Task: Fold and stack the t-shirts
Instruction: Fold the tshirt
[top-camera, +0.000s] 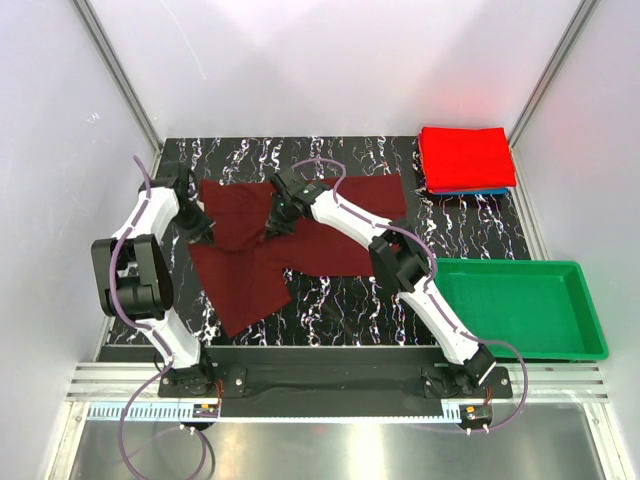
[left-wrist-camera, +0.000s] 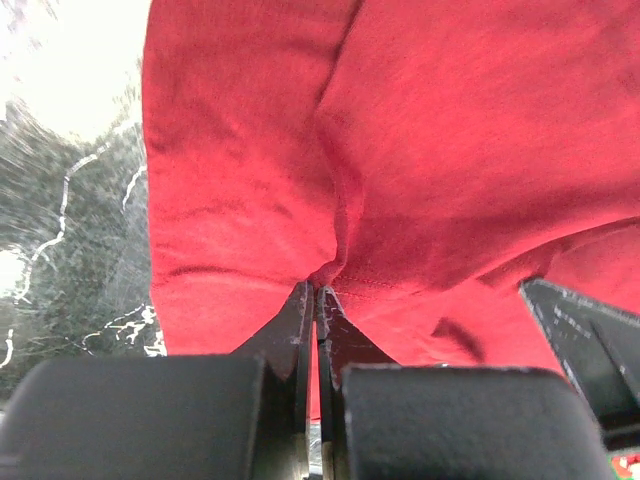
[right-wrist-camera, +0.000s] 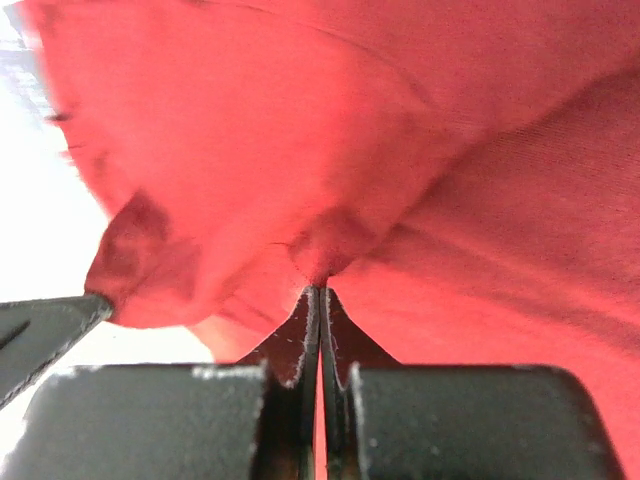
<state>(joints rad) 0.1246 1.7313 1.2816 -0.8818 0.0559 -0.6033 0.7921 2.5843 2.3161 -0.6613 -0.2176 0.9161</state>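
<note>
A dark maroon t-shirt (top-camera: 300, 235) lies partly folded on the black marbled table (top-camera: 340, 310), one flap reaching toward the near left. My left gripper (top-camera: 197, 226) is shut on its left edge; the left wrist view shows the cloth (left-wrist-camera: 400, 150) pinched at the fingertips (left-wrist-camera: 305, 310). My right gripper (top-camera: 277, 224) is shut on the shirt near its middle; the right wrist view shows the cloth (right-wrist-camera: 400, 140) bunched at the fingertips (right-wrist-camera: 312, 305). A folded bright red t-shirt (top-camera: 465, 157) lies at the far right on a blue one (top-camera: 480, 191), seen as a thin edge.
A green plastic tray (top-camera: 520, 305) stands at the near right of the table. White walls close in the left, right and far sides. Both arms reach over the table's left half.
</note>
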